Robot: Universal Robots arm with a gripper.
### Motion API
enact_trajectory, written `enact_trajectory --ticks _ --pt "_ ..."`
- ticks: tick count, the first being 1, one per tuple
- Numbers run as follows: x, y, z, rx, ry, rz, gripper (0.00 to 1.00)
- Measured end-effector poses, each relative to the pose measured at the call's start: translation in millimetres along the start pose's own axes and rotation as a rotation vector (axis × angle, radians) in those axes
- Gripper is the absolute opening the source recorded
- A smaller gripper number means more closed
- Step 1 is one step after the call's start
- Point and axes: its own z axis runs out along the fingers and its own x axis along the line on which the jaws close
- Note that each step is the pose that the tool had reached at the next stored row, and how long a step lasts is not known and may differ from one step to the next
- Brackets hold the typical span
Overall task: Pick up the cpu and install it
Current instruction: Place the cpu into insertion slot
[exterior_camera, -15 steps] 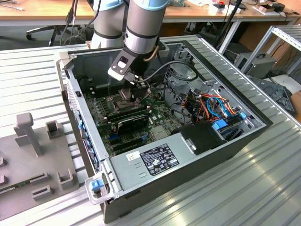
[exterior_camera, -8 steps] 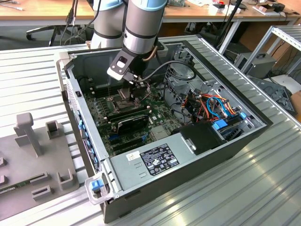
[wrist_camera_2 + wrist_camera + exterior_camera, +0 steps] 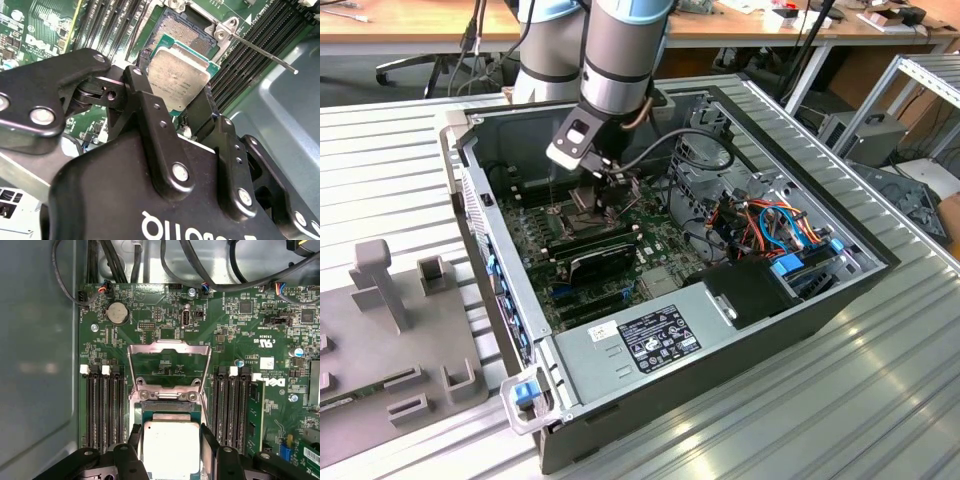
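Note:
The cpu (image 3: 177, 80), a thin square chip with a pale silver face on a green edge, is clamped between my two black fingers (image 3: 142, 95). My gripper (image 3: 172, 86) is shut on it. The cpu (image 3: 170, 450) hangs just above the open socket (image 3: 184, 29) on the green motherboard (image 3: 240, 335). It partly covers the socket. The socket's hinged metal frame (image 3: 168, 365) stands swung open, and its thin lever (image 3: 260, 50) sticks out to one side. In the exterior view my gripper (image 3: 603, 188) reaches down into the open computer case (image 3: 620, 350), over the board.
Black memory slots (image 3: 102, 410) flank the socket on both sides. Dark cables (image 3: 200, 270) run along the case wall, and coloured cables (image 3: 775, 225) lie at the exterior view's right. A grey fixture tray (image 3: 390, 340) sits outside the case at the exterior view's left.

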Motion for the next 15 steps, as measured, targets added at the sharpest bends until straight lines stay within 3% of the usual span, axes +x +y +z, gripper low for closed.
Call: enact_trajectory --ticks 9,15 --pt "9.9 0.2 2.2 0.0 0.0 0.0 0.55" --pt "11.1 -0.5 5.7 0.0002 0.0 -0.005 0.55"
